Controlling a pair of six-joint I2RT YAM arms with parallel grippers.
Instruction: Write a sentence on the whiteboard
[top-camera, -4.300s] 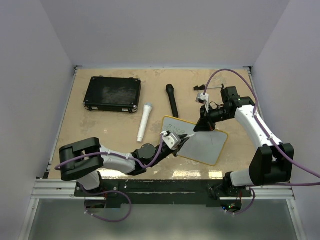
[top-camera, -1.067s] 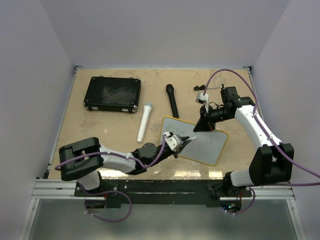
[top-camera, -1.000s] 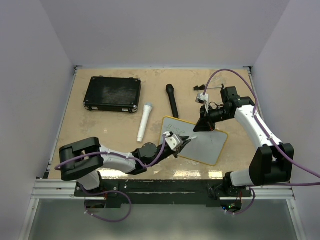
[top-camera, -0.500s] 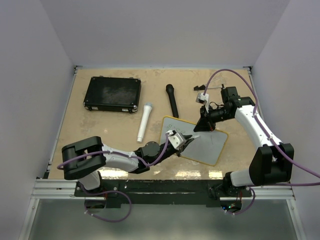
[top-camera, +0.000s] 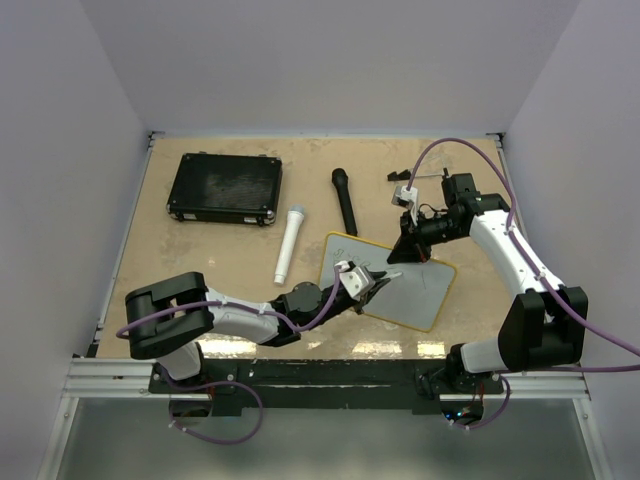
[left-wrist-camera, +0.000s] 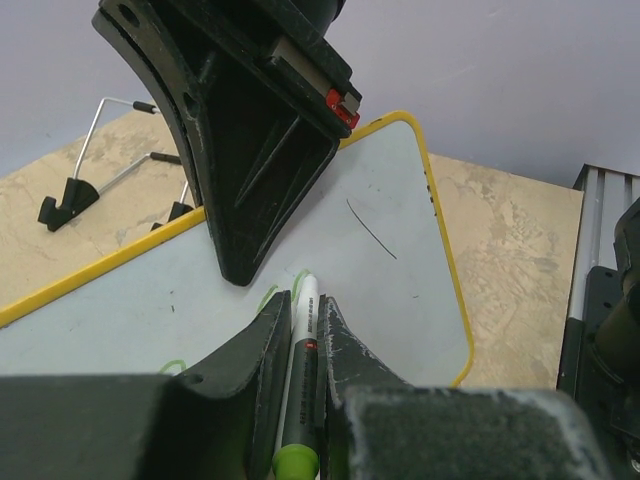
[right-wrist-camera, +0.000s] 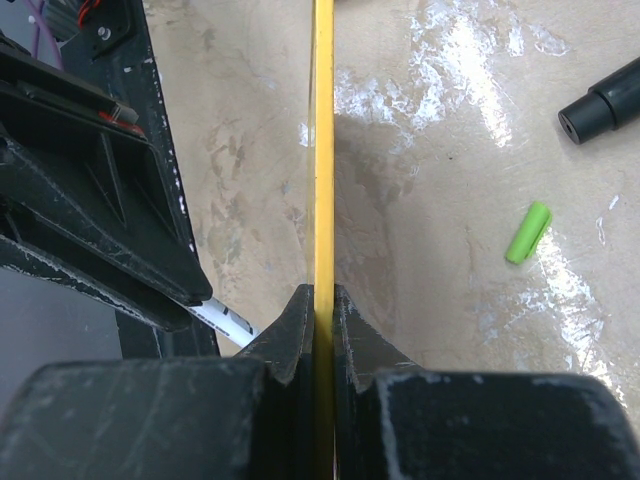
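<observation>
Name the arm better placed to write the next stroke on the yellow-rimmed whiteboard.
Left: the left gripper holds the white, green-ended marker, tip at the whiteboard. The right gripper is clamped on its yellow rim.

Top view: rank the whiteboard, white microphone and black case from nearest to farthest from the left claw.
1. whiteboard, directly under the left claw.
2. white microphone, left of it, mid-table.
3. black case, far left of the table.
</observation>
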